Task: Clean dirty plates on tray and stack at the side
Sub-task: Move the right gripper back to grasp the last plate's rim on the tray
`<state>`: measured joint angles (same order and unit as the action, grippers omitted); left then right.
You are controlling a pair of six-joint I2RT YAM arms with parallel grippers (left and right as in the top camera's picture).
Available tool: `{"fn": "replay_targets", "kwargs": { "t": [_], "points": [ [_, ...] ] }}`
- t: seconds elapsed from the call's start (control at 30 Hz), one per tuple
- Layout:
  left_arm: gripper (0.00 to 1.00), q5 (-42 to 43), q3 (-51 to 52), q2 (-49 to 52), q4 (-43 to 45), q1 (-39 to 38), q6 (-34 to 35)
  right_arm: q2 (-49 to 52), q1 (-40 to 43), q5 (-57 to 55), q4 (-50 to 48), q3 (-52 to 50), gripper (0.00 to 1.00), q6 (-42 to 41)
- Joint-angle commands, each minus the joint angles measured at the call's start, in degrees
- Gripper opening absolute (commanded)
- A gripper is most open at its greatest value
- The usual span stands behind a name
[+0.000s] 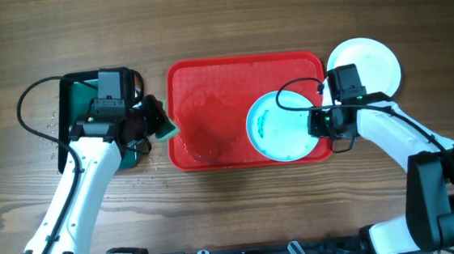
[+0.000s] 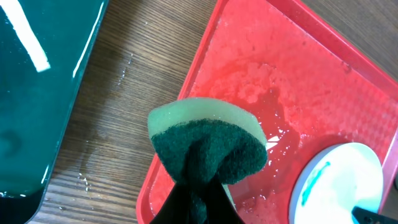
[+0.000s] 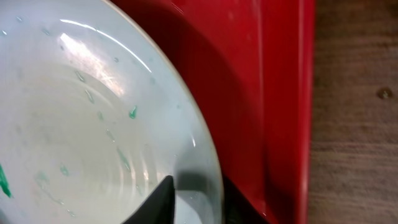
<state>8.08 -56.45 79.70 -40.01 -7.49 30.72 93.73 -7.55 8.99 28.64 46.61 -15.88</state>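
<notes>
The red tray (image 1: 208, 88) lies mid-desk (image 1: 242, 215), wet inside, with a dark green tray (image 1: 74, 94) near its left end. A turquoise plate (image 1: 280, 127) with a green smear (image 1: 262, 124) sits in the red tray's right half, its right rim between the right hand's open fingers. A white plate (image 1: 368, 63) rests on the desk just past the tray's right end, and the left hand (image 1: 155, 120) clamps a sponge (image 2: 208, 146) over the red tray's left edge.
</notes>
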Motion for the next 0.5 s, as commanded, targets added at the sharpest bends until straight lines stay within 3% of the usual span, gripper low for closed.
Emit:
{"fn": "replay_targets", "kwargs": {
  "t": [0.0, 0.1, 0.2, 0.23, 0.47],
  "points": [
    [0.04, 1.2, 0.3, 0.3, 0.3, 0.2, -0.3, -0.3, -0.5, 0.7, -3.5, -0.2, 0.30, -0.6],
    [0.04, 1.5, 0.3, 0.3, 0.7, -0.8, -0.3, -0.3, -0.5, 1.6, -8.0, -0.2, 0.26, -0.5],
    [0.04, 1.5, 0.3, 0.3, 2.1, -3.5, -0.3, -0.3, -0.7, 5.5, -7.6, -0.2, 0.06, 0.7],
    [0.04, 1.5, 0.3, 0.3, 3.0, -5.1, -0.3, -0.3, -1.7, 6.7, -7.0, -0.2, 0.04, 0.5],
    [0.04, 1.5, 0.3, 4.0, 8.0, -13.7, -0.3, -0.3, -12.2, 7.4, -8.8, -0.2, 0.04, -12.2]
  ]
}}
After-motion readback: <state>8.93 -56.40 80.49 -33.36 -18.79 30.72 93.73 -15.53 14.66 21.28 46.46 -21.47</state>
